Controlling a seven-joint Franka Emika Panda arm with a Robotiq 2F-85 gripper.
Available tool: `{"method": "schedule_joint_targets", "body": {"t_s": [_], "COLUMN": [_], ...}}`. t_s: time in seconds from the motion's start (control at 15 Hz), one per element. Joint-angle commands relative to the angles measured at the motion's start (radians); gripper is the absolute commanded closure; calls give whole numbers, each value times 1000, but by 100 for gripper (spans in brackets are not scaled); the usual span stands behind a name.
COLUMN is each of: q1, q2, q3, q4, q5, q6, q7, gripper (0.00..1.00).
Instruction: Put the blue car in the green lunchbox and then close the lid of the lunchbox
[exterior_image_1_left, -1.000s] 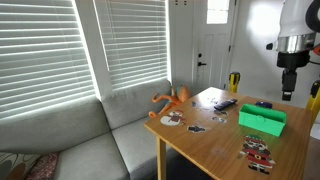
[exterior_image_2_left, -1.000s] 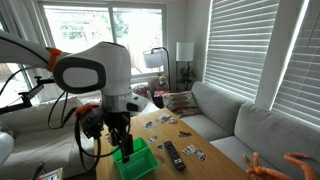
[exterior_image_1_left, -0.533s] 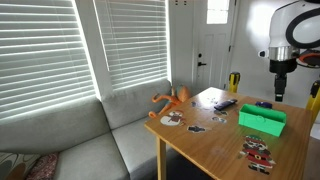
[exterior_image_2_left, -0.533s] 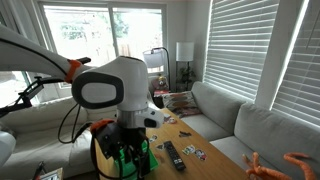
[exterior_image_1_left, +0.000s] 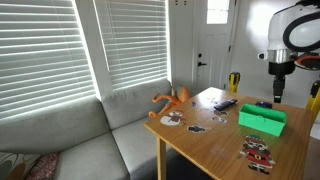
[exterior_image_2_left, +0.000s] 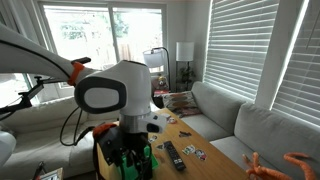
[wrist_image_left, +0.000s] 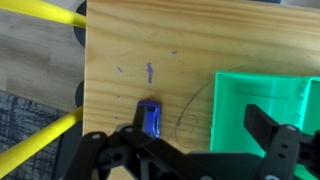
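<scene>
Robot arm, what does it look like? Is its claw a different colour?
The arm is chunky, with smooth white rounded shells and a dark grey round cap on one joint. Thin black cables loop beside it. Its claw is black.

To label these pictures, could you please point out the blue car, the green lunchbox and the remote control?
blue car (wrist_image_left: 149, 118): wrist view, on its roof.
green lunchbox (exterior_image_1_left: 262, 123): an exterior view, on its side wall.
remote control (exterior_image_2_left: 175, 155): an exterior view, on its middle.

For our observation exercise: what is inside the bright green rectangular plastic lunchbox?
In the wrist view the green lunchbox shows only bare green interior; a black gripper finger and the frame edge hide the rest.
</scene>
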Motion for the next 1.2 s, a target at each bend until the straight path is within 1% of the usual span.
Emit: {"method": "schedule_joint_targets", "body": {"t_s": [0.0, 0.27, 0.53, 0.73, 0.8, 0.87, 0.93, 1.0, 1.13], "q1": [-22, -38, -38, -42, -44, -45, -48, -50, -54], "q2": [69, 113, 169, 209, 217, 231, 240, 246, 260], "q3": [-30, -56, -73, -72, -69, -68, -65, -62, -59], "q4": [18, 20, 30, 45, 51, 59, 65, 72, 85], "q5": [20, 48, 127, 191, 206, 225, 238, 246, 262], "q6": [83, 181, 249, 276, 276, 282, 284, 281, 275], "q7": [-41, -99, -190, -252, -265, -283, -296, -304, -317], "gripper": [0, 0, 0, 0, 6, 15, 32, 41, 55]}}
